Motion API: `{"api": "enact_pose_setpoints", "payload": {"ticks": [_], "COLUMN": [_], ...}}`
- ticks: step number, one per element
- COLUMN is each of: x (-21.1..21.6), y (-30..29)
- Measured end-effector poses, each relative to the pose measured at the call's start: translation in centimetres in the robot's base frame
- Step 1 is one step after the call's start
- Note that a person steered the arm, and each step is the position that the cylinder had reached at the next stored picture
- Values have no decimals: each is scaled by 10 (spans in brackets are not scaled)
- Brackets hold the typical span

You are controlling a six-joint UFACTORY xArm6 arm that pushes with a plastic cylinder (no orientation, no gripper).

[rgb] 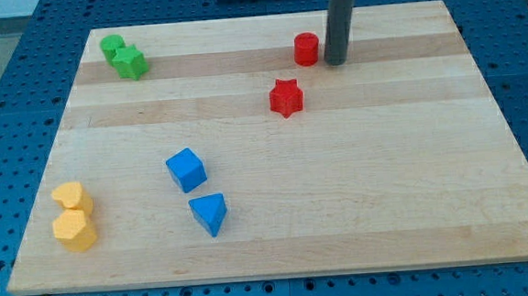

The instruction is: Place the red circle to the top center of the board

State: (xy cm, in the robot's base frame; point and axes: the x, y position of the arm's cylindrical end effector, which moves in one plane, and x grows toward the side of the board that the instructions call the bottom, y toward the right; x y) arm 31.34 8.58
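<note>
Red circle (307,49), a short glossy cylinder, stands upright near the board's (386,186) top centre. My tip (336,63), a gripperless end effector holding nothing, rests just beside it on the view's right. Red star (286,97) lies nearby below.

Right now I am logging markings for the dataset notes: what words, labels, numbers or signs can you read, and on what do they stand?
None can be read.
The wooden board is bare of print.
The blocks, such as the red circle and red star, carry no markings.
My tip, just to the view's right of the red circle, sits on a plain dark rod.
</note>
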Motion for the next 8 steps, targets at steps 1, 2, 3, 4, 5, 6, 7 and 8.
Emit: {"api": "enact_pose_setpoints", "payload": {"ticks": [1, 2, 3, 4, 5, 6, 7, 8], "x": [1, -8, -25, -29, -13, 4, -23, -18], "y": [-30, -51, -69, -77, -16, 42, 36, 5]}}
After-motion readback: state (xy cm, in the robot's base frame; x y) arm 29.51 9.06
